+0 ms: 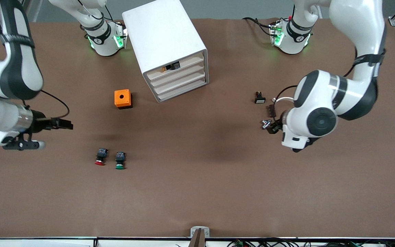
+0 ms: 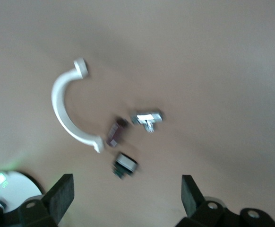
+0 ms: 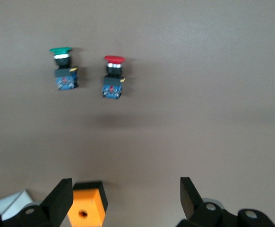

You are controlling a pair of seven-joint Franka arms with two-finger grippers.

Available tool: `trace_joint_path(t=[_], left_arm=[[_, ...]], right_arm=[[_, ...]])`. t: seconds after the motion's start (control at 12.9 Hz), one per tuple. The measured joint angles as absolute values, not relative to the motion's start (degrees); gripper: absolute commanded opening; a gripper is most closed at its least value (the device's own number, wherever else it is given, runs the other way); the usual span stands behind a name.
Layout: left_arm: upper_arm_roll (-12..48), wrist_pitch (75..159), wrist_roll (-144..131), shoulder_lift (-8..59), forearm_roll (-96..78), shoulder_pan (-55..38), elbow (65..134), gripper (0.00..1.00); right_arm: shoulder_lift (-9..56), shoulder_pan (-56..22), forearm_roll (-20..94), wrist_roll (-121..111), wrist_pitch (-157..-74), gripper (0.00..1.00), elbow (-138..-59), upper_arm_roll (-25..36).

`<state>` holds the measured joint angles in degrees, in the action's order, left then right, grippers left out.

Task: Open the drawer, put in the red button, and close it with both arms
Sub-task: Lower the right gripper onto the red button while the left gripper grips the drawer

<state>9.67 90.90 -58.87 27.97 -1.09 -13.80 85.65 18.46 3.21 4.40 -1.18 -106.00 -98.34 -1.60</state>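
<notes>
The white cabinet [image 1: 165,37] stands near the robots' bases, its four beige drawer fronts [image 1: 181,78] pushed in. The red button [image 1: 100,157] lies on the brown table, nearer the front camera than the orange box; it also shows in the right wrist view [image 3: 114,75]. My right gripper [image 1: 63,124] hovers over the table at the right arm's end, open and empty [image 3: 124,187], with the orange box by one finger. My left gripper [image 2: 125,185] is open and empty over small parts at the left arm's end.
A green button [image 1: 120,160] lies beside the red one. An orange box with a round hole [image 1: 122,98] sits beside the cabinet. Under the left hand lie a white curved clamp [image 2: 64,109], a brown part [image 2: 115,132], a silver part [image 2: 148,118] and a white-capped button [image 2: 124,165].
</notes>
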Motion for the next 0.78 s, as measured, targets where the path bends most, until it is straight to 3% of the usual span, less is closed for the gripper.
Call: trace_joint_path(t=[0.78], left_arm=[[10.0,91.2,-99.6,35.2,-16.1,-22.4,85.1,1.0]], right_arm=[[34.2,-1.2,4.4,6.0,-124.9,0.99,-98.5,-1.1]])
